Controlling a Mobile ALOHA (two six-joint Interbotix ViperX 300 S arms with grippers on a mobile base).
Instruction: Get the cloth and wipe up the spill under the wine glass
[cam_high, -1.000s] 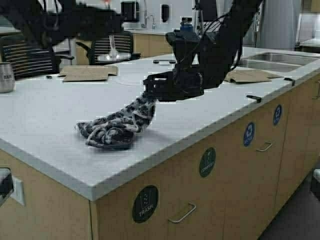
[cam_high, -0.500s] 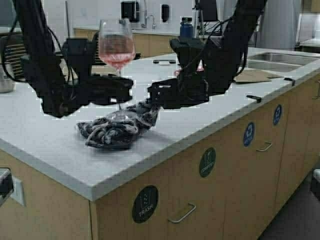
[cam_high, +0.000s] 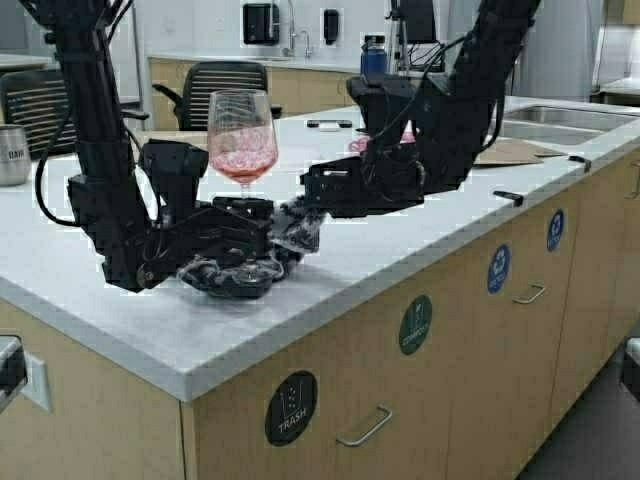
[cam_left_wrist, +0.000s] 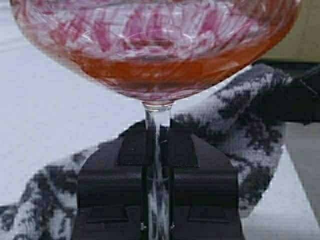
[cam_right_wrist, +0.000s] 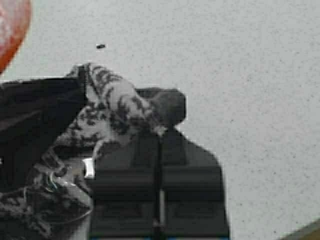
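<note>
The wine glass (cam_high: 242, 142), with pinkish-red liquid in its bowl, stands upright low over the counter (cam_high: 90, 230). My left gripper (cam_high: 256, 209) is shut on its thin stem (cam_left_wrist: 157, 165). The black-and-white floral cloth (cam_high: 232, 272) lies bunched on the counter just below that gripper, and the glass's foot (cam_right_wrist: 52, 202) sits down on it. My right gripper (cam_high: 306, 202) is shut on one end of the cloth (cam_right_wrist: 111, 106), right beside the glass, holding that end a little off the counter. The liquid is sloshing in the bowl (cam_left_wrist: 155, 45).
Flat brown paper sheets (cam_high: 503, 152) lie near the sink (cam_high: 560, 115) at the right. A metal mug (cam_high: 12, 155) stands at the far left, a dark blue bottle (cam_high: 373, 55) and office chair (cam_high: 215, 85) behind. The counter's front edge (cam_high: 300, 330) is close to the cloth.
My left arm swung in from the left and brought the wine glass down onto the cloth, lowering the bowl. The right gripper kept hold of the cloth end and barely moved.
</note>
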